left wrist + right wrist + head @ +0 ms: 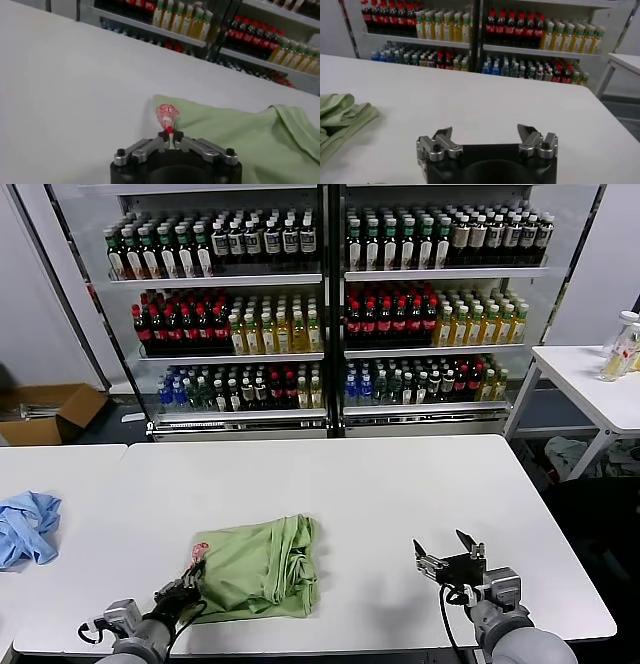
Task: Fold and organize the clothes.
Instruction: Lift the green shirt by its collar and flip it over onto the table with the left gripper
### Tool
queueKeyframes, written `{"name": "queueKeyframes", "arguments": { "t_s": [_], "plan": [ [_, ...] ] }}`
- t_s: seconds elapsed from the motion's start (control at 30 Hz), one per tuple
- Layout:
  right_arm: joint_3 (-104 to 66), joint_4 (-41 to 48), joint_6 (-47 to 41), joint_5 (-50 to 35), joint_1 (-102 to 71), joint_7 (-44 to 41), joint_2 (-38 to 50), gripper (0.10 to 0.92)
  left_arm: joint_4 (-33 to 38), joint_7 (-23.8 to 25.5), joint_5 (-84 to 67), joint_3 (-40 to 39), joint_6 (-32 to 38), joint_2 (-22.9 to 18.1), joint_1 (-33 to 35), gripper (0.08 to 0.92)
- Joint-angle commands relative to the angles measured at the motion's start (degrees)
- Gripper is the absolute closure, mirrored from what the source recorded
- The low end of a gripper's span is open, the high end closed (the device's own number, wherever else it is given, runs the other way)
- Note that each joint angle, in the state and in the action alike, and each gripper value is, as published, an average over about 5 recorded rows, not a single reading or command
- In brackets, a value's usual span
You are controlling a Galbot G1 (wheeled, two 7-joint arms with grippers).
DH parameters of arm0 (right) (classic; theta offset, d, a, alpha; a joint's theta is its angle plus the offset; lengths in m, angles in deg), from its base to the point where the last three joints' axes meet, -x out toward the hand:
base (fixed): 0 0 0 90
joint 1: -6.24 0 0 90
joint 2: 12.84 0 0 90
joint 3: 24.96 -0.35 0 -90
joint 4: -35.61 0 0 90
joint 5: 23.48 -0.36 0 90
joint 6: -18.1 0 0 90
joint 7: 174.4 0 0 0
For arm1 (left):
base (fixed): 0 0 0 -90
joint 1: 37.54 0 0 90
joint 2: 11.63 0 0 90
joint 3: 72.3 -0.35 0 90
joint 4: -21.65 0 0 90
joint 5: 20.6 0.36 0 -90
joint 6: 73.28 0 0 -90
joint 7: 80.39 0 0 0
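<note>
Shirt (pixel 258 568), light green and folded into a rough rectangle, lies on the white table (pixel 380 494) near its front edge, left of centre in the head view. Near the shirt's far-left corner a bit of red-and-white print shows, and the left gripper (pixel 190 581) sits right there with its fingers drawn together on the cloth. The right gripper (pixel 446 556) hovers over bare tabletop to the right, well apart from the shirt, its fingers spread wide with nothing between them. A crumpled blue garment (pixel 26 526) rests on the adjoining table at far left, well away from the shirt. Behind the tables stand shelves of bottles (pixel 325 304), a cardboard box (pixel 45 412) sits on the floor at left, and a small side table (pixel 590 389) stands at right. In the left wrist view the left gripper (pixel 170 136) has its jaws closed, pinching the shirt's (pixel 240 135) edge just where the red checked print is bunched up; the rest of the green cloth spreads flat on the table beyond it, with a fold ridge at the far side. In the right wrist view the right gripper (pixel 487 142) holds its two fingers far apart above the table, empty, and a folded edge of the shirt (pixel 340 117) lies off to one side, not touching it.
</note>
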Motion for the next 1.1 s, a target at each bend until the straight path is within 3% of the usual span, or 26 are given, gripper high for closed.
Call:
{"name": "queueKeyframes", "arguments": {
  "t_s": [0.03, 0.2, 0.3, 0.37, 0.47, 0.6, 0.7, 0.8, 0.93, 1.1],
  "plan": [
    [-0.1, 0.0, 0.0, 0.0, 0.0, 0.0, -0.1, 0.203, 7.1, 2.2, -21.4, 26.5, -6.2, 9.6, 1.6, 0.903],
    [0.1, 0.4, 0.1, 0.0, 0.1, -0.1, -0.4, 0.203, 1.9, 2.2, -29.7, 40.3, -7.5, 18.7, 3.4, 0.906],
    [0.1, 0.4, 0.2, 0.0, 0.1, -0.2, -0.4, 0.203, 1.8, 1.2, -30.7, 40.6, -7.5, 21.1, 2.8, 0.906],
    [-0.1, 0.2, 0.2, 0.1, 0.0, -0.1, -0.4, 0.203, 4.3, 0.0, -30.2, 37.6, -7.5, 20.5, 1.6, 0.906],
    [-1.0, -0.3, 0.2, 0.1, -0.4, -0.1, -0.2, 0.203, 11.1, -1.7, -26.2, 26.8, -7.4, 16.1, 0.2, 0.906],
    [-2.3, -0.6, 0.1, 0.1, -1.1, 0.0, 0.0, 0.203, 19.5, -2.2, -11.4, 2.6, -7.3, 4.8, -0.1, 0.906],
    [-2.3, -0.8, 0.0, 0.4, -1.4, 0.1, -0.2, 0.203, 20.9, -1.7, 0.2, -16.3, -7.3, -4.6, -0.7, 0.906],
    [-1.9, -0.9, 0.0, 0.9, -1.4, 0.2, -0.4, 0.203, 18.0, -0.3, 10.8, -28.6, -6.3, -12.1, -2.3, 0.906],
    [-2.0, -1.2, 0.0, 1.2, -1.7, 0.2, -0.3, 0.203, 10.8, 0.3, 17.9, -33.6, -3.6, -18.8, -5.6, 0.906],
    [-2.6, -1.4, 0.0, 1.1, -2.0, 0.1, 0.0, 0.203, 4.0, -0.2, 19.3, -32.9, 0.2, -20.6, -8.6, 0.906]
  ]
}}
